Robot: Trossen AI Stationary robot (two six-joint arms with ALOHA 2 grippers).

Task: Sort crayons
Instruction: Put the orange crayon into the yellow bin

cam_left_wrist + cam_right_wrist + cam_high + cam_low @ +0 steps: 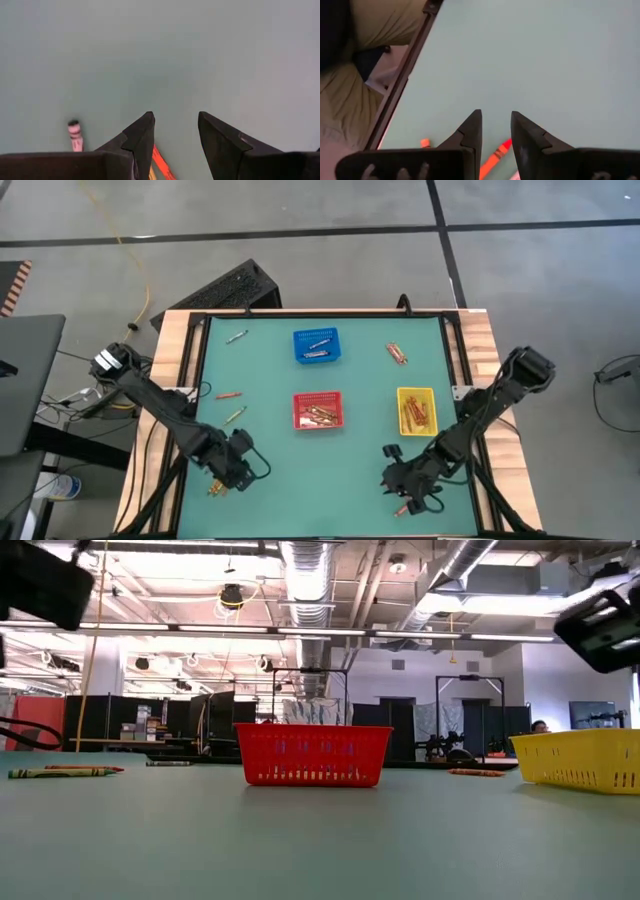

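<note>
Left wrist view: I have the left gripper (175, 131) parted, holding nothing, with an orange crayon (161, 161) on the worktop (165, 55) just beneath its tips, running slantwise between them; the right gripper (496, 129) hangs likewise over a red crayon (496, 151).

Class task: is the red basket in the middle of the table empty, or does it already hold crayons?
Not empty. From above, the red basket holds several orange and yellowish crayons lying on its floor.

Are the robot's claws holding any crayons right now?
No. The left gripper and right gripper both stand open and empty, each hovering just above loose crayons on the table.
</note>
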